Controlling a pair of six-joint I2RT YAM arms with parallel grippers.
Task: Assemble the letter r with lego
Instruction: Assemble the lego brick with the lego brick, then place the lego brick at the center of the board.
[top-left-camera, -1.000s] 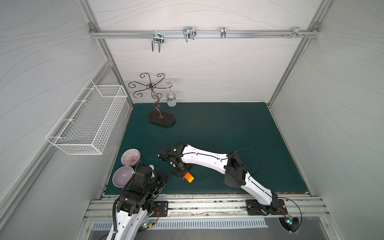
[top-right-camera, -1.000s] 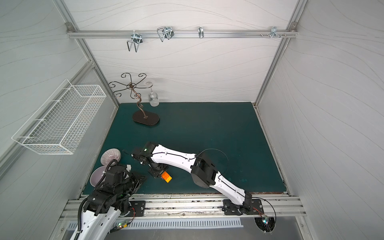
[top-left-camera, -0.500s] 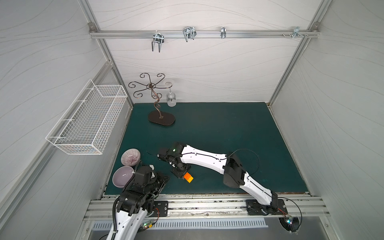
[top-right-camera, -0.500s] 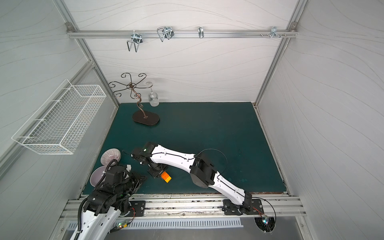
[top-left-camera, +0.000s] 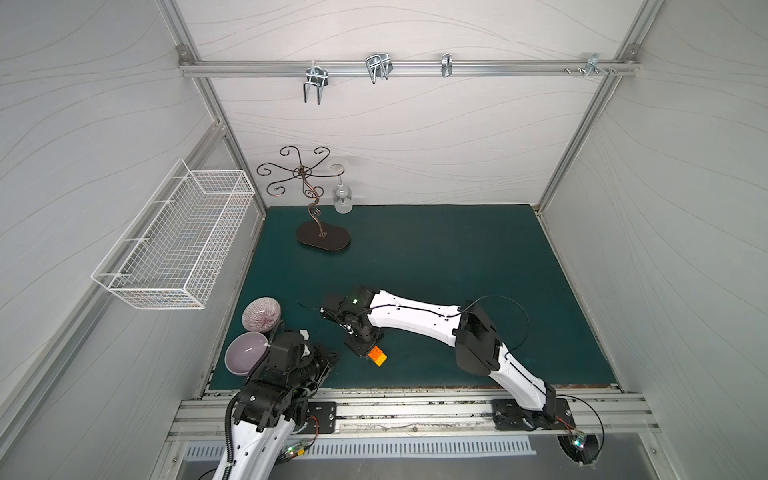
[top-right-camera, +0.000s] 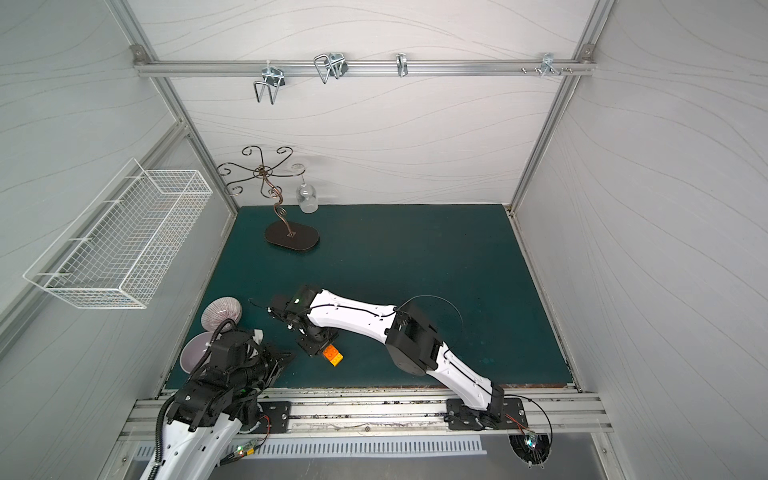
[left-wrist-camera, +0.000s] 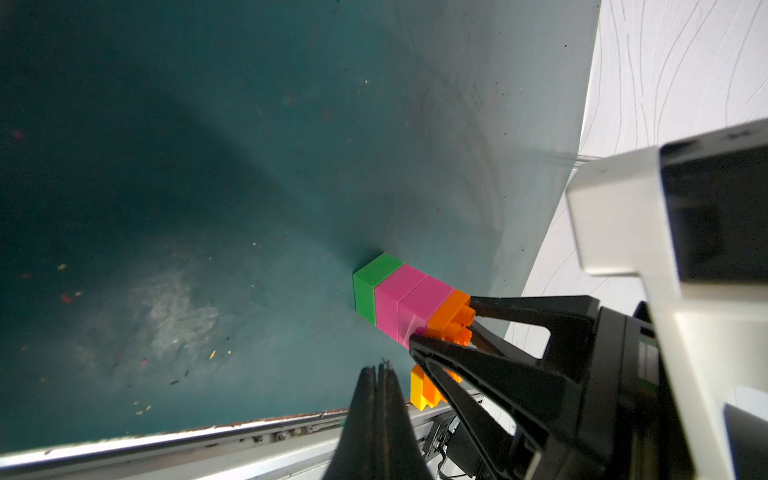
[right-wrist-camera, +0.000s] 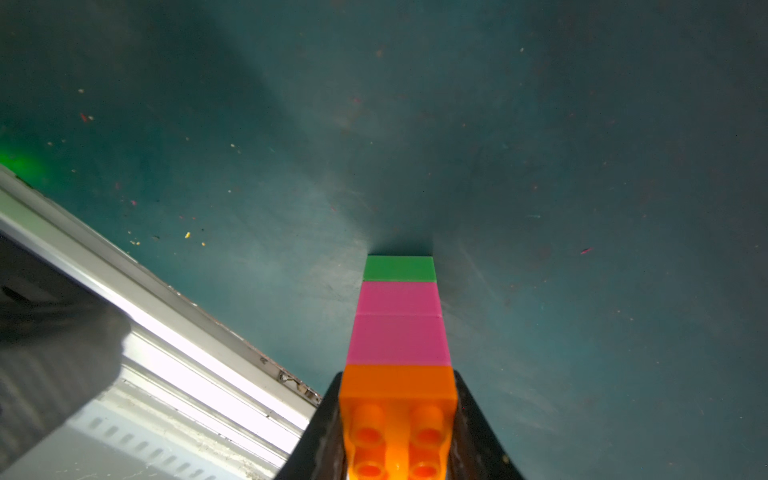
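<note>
The letter r stands upright on the green mat as one joined piece of lego. The left wrist view shows a green brick (left-wrist-camera: 376, 282) at the base, two magenta bricks (left-wrist-camera: 409, 303) above it, an orange brick (left-wrist-camera: 451, 311) across the top and a yellow brick (left-wrist-camera: 419, 390) under the overhang. My right gripper (right-wrist-camera: 398, 382) is shut on the orange brick (right-wrist-camera: 398, 386), one finger on each side. In both top views only the orange (top-left-camera: 376, 354) and yellow (top-right-camera: 337, 360) bricks show beside the right gripper (top-left-camera: 360, 345). My left gripper (left-wrist-camera: 377, 368) is shut and empty, just short of the stack.
Two purple bowls (top-left-camera: 261, 312) (top-left-camera: 245, 353) sit at the mat's front left, close behind the left arm. A metal glass stand (top-left-camera: 322, 239) with a hanging wine glass (top-left-camera: 342, 197) is at the back left. A wire basket (top-left-camera: 178, 245) hangs on the left wall. The mat's front edge (left-wrist-camera: 249, 419) is near the stack.
</note>
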